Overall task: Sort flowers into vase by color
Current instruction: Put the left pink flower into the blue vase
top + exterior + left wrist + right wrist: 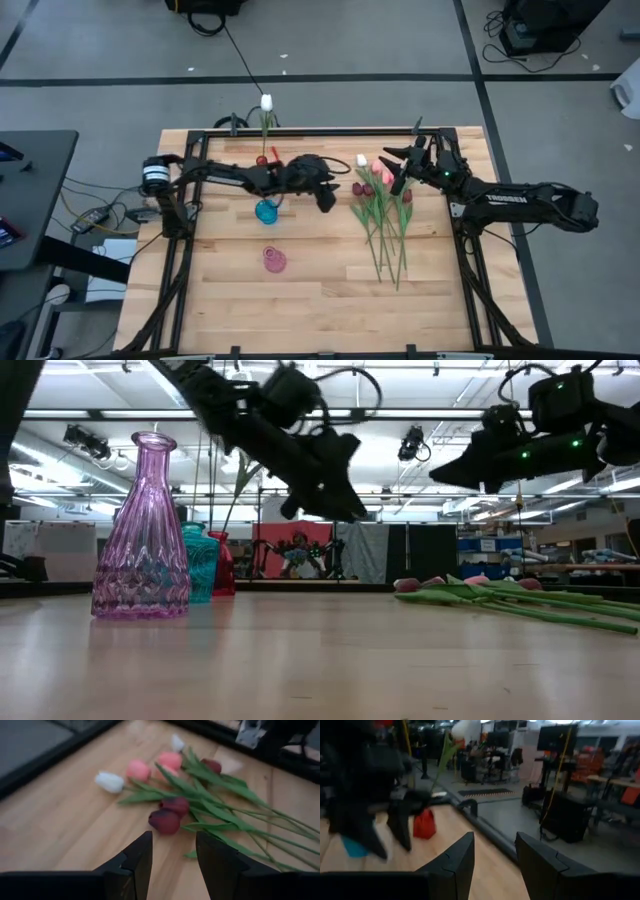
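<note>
A loose bundle of tulips (382,215) lies flat on the table, heads toward the far edge. In the left wrist view I see three dark red heads (166,821), pink heads (138,770) and two white heads (110,781). One white tulip (267,102) stands with its stem in the red vase (262,160). My left gripper (327,198) hovers open, left of the bundle, above the table (340,505). My right gripper (393,168) is open over the flower heads, raised (445,472).
A teal vase (266,211) stands just left of my left gripper, and a pink vase (275,260) stands nearer the near edge. In the low view the pink vase (140,530) is closest, with the teal vase (205,560) and the red vase (225,565) behind.
</note>
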Robot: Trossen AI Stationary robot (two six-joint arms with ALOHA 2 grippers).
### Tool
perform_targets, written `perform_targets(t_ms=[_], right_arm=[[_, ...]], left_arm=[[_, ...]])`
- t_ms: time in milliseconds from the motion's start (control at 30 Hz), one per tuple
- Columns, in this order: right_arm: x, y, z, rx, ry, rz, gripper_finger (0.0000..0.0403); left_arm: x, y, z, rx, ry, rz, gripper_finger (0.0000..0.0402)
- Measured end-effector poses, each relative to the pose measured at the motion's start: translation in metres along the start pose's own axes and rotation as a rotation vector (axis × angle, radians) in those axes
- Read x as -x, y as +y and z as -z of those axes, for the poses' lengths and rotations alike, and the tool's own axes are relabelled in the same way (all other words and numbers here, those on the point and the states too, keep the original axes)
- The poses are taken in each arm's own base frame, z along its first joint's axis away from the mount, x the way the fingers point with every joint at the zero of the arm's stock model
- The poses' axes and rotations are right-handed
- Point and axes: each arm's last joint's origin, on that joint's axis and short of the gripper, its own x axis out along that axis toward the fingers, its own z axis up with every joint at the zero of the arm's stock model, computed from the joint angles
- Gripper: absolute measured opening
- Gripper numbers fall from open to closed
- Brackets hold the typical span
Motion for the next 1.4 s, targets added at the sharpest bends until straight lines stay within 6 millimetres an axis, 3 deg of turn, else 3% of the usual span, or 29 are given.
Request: perform_targets(t_ms=[367,700,1000,1200,1400], right_arm=[[0.025,-0.006,-0.010,0.025,0.037,0.086,0.0155],[0.028,-0.005,-0.005,0.045,0.100,0.088,0.0155],[0.028,-0.005,-0.005,0.035,0.092,0.085,0.0155],[0.027,-0.005,-0.006,0.035,0.082,0.078,0.0155],[0.026,-0.003,-0.006,0.027,0.080,0.050,0.0155]], left_arm=[[-0.051,-0.025,0.000,0.161,0.170,-0.046,0.0156],[-0.071,-0.079,-0.003,0.131,0.201,0.164,0.0156],[-0.077,-0.118,0.019,0.132,0.250,0.247,0.0156],[-0.085,-0.131,0.038,0.134,0.271,0.193,0.0156],[-0.106,-0.142,0.048,0.135,0.299,0.179,0.0156]])
